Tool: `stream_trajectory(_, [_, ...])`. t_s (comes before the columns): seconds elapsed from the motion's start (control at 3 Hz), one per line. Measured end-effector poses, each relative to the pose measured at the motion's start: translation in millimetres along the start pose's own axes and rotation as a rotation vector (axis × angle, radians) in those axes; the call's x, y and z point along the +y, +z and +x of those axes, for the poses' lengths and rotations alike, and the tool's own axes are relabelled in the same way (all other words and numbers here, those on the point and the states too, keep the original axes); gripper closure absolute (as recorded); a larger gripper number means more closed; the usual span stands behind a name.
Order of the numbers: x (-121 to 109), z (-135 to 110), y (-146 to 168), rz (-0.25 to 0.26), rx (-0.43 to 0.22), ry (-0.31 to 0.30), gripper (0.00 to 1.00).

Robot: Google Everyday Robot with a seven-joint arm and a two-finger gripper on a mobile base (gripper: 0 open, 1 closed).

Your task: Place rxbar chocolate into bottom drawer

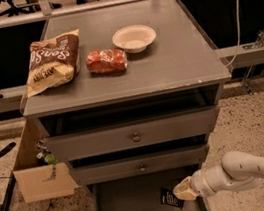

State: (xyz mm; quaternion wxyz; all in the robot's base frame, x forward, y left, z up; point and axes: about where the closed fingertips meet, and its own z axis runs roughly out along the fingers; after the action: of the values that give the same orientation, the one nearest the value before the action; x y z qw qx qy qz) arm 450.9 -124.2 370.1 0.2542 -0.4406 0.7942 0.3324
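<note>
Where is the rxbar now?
The rxbar is low in the camera view, at the right side of the bottom drawer, at the tip of the gripper.

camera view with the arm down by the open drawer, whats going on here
The robot's arm reaches in from the right, with its gripper low over the open bottom drawer. The rxbar chocolate sits right at the gripper's tip, tilted, on the right side of the drawer. Whether it is gripped or released cannot be told. On the cabinet top, a chip bag, an orange-red can and a white bowl lie untouched.
</note>
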Motion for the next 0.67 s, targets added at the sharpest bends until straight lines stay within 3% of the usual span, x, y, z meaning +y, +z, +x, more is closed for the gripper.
stream_trajectory(0.67, [-25,31,34,-0.006,0.029,0.075,1.0])
